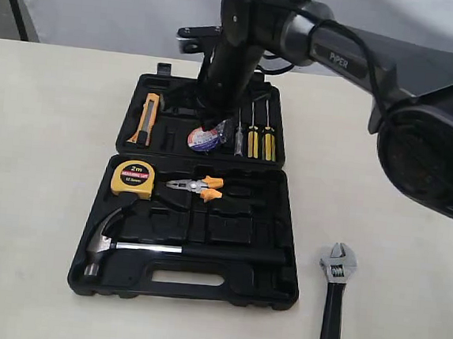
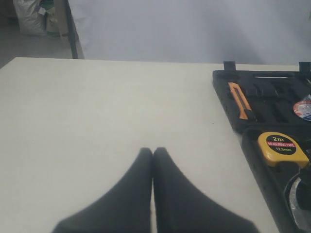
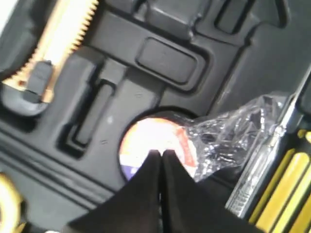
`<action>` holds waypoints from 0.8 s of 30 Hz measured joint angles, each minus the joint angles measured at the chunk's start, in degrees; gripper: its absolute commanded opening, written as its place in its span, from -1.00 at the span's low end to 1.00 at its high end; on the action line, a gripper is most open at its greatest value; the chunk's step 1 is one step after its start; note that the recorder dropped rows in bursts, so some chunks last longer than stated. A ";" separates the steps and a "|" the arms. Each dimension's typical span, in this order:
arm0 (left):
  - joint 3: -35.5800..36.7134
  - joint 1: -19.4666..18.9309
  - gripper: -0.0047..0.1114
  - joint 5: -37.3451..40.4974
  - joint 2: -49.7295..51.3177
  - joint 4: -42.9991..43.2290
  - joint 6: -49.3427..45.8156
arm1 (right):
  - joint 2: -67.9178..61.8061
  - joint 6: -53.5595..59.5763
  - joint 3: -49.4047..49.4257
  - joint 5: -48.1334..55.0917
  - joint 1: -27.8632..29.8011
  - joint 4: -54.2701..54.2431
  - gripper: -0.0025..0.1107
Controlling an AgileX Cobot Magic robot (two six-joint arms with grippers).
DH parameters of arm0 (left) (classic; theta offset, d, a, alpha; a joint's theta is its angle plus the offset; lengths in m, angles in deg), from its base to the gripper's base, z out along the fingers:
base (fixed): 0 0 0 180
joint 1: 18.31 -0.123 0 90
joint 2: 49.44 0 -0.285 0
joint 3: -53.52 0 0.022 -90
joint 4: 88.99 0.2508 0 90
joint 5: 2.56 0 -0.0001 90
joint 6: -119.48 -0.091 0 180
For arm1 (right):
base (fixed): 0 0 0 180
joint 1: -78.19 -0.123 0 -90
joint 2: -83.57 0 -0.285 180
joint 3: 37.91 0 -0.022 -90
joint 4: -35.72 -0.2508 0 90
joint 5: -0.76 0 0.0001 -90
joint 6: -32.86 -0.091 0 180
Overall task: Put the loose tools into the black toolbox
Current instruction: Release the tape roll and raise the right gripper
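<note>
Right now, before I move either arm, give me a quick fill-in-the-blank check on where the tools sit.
1. The adjustable wrench lies on the ___, outside the black toolbox.
2. The claw hammer shares its half with the tape measure and the ___.
3. The wrapped tape roll sits between the utility knife and the ___.
Missing words: table; pliers; screwdrivers.

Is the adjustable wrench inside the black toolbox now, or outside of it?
Outside. The adjustable wrench lies flat on the table, to the right of the black toolbox in the exterior view, apart from it.
</note>
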 measured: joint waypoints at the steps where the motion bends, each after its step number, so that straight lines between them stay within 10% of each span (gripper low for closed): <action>1: 0.00 0.00 -0.89 0.00 0.00 0.00 0.00 | -0.55 0.00 0.00 -0.12 0.00 0.12 -0.96; 24: 0.00 0.00 -0.89 0.00 0.00 0.00 0.00 | 13.62 2.10 0.93 9.95 0.70 4.01 -0.96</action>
